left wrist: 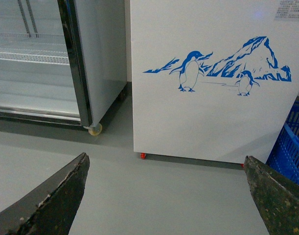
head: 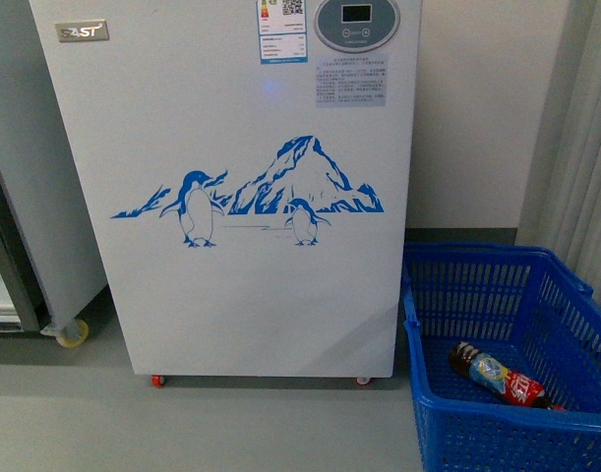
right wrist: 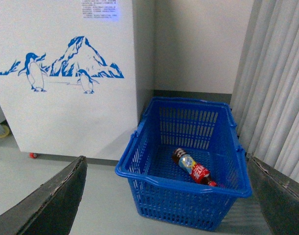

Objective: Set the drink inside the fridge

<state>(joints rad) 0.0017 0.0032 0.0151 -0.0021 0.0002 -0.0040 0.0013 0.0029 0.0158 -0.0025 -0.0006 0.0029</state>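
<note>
Drink [right wrist: 195,169] lying flat in the blue basket [right wrist: 159,181], ahead of and below the right gripper [right wrist: 165,159] (jaws wide, empty), long axis oblique to the jaw span; left gripper [left wrist: 166,156], equally wide and empty, faces the fridge [left wrist: 188,122], farther off.

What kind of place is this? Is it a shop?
Probably a shop, or a mock-up of one: a penguin-decal freezer, a shelved cooler beside it, and a blue shopping basket holding a drink bottle.
</note>
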